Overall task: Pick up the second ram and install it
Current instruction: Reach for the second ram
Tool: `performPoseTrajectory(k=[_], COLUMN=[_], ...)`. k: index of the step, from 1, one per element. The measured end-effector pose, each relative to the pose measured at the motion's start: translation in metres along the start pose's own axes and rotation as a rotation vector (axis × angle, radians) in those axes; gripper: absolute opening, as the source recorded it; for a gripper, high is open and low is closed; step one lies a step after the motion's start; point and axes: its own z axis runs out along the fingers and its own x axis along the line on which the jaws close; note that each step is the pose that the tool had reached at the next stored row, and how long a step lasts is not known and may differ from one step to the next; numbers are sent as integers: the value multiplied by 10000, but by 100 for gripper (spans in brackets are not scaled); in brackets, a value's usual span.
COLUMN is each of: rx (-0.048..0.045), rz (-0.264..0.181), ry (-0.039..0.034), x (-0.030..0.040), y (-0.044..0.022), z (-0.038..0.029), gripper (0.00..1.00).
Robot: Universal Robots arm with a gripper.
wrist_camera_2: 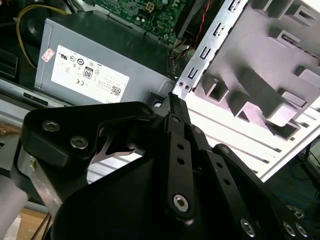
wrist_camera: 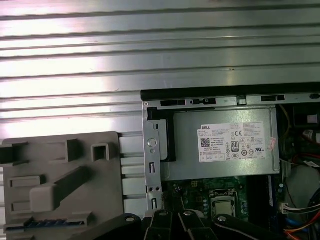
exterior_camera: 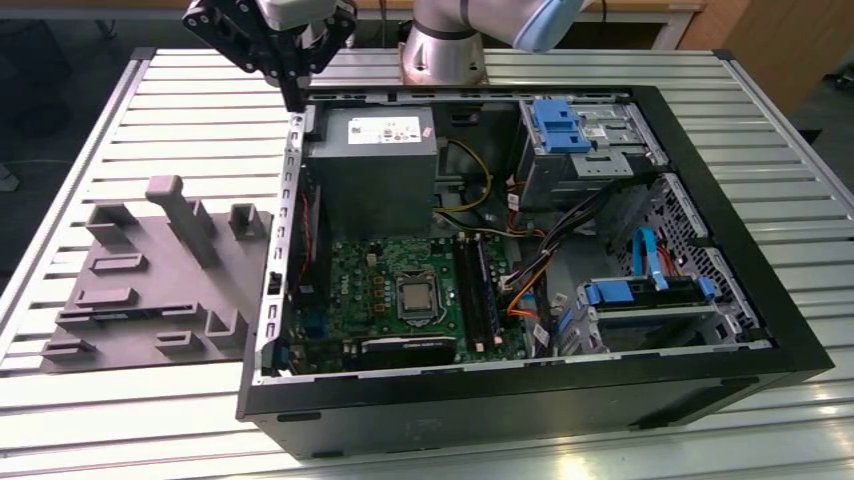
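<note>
My gripper hangs above the far corner of the open computer case, on the exterior view's left. It is beside the grey power supply. Its fingers meet at a thin tip with nothing between them. The second ram looks like a dark bluish strip lying in a slot of the grey fixture. In the exterior view it is a thin dark line at the fixture's near end, well away from the gripper. The green motherboard has long black slots beside the processor.
The case lies on its side on a slatted metal table. The grey fixture has several uprights, the tallest near its middle. Drive cages with blue parts and coloured cables crowd the case's side at the exterior view's right.
</note>
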Motion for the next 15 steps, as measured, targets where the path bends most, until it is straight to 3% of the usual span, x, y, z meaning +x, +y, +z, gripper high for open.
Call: performPoseTrajectory(k=[15], rx=[-1], rz=[0], ry=[0], x=[108], y=[-9], z=[-3], gripper=[11])
